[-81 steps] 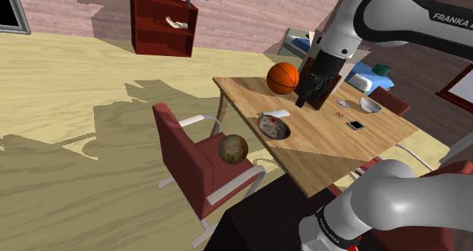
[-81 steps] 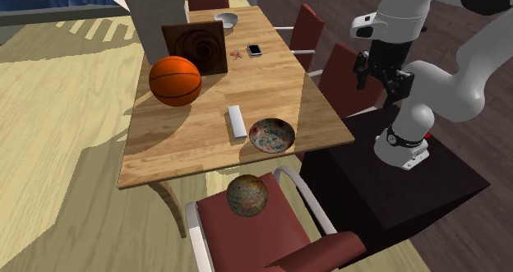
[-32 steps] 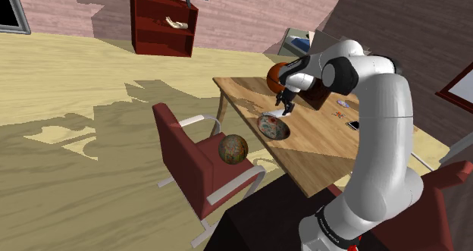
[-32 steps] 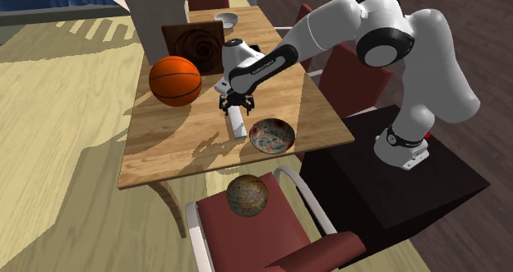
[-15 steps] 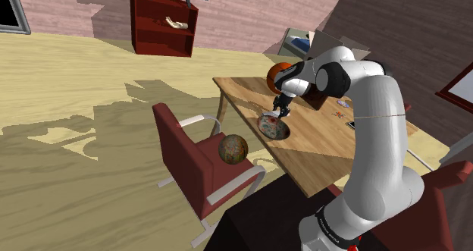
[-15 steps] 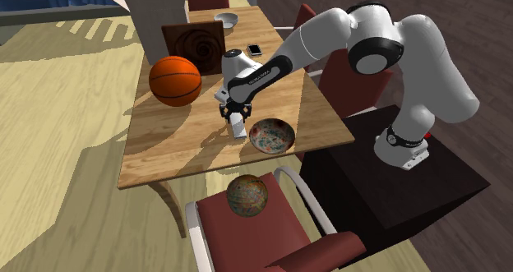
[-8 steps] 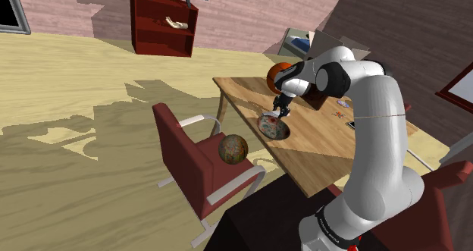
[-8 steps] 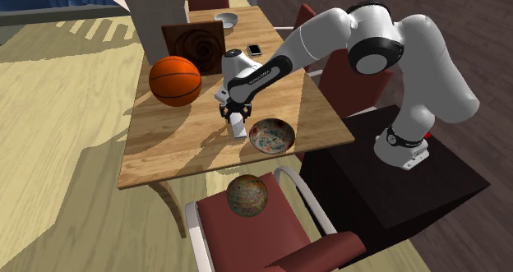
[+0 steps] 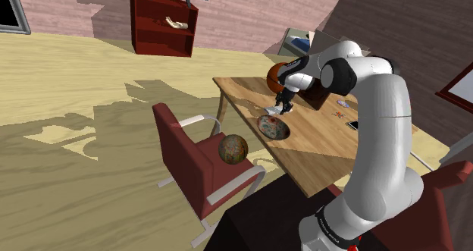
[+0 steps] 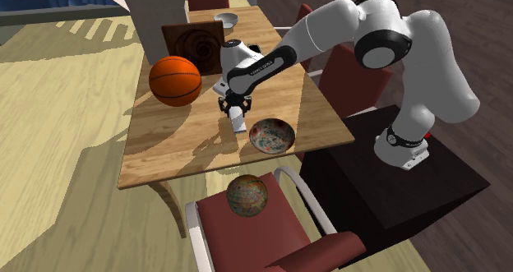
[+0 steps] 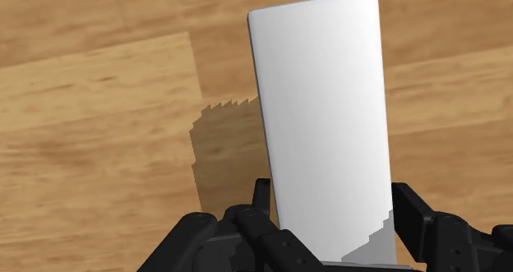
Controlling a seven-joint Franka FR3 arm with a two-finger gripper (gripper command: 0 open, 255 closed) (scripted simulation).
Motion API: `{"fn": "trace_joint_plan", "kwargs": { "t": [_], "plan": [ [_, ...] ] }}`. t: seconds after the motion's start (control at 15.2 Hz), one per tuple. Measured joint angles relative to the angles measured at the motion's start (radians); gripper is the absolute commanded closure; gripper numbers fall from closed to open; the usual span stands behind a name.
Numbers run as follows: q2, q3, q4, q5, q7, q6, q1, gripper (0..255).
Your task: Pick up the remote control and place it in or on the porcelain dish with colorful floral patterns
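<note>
My black gripper (image 11: 329, 209) is clamped across the width of a plain white remote control (image 11: 323, 98), at the end nearest the hand. The rest juts out beyond the fingers, just above the wooden table (image 11: 99, 81). I judge the remote stiff, light and smooth, so likely slippery. The floral dish (image 10: 272, 136) sits just beside the gripper, lower down.

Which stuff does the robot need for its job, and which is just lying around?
For the job: remote, gripper clasping it, flowery dish.

Just lying about: basketball, mottled ball on the chair, phone, white bowl, spiral board.
</note>
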Motion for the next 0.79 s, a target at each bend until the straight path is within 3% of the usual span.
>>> {"fn": "trace_joint_plan", "kwargs": {
  "t": [0.79],
  "plan": [
    [-0.094, -0.036, 0.011, -0.045, 0.027, -0.101, 0.024, 255]
  ]
}}
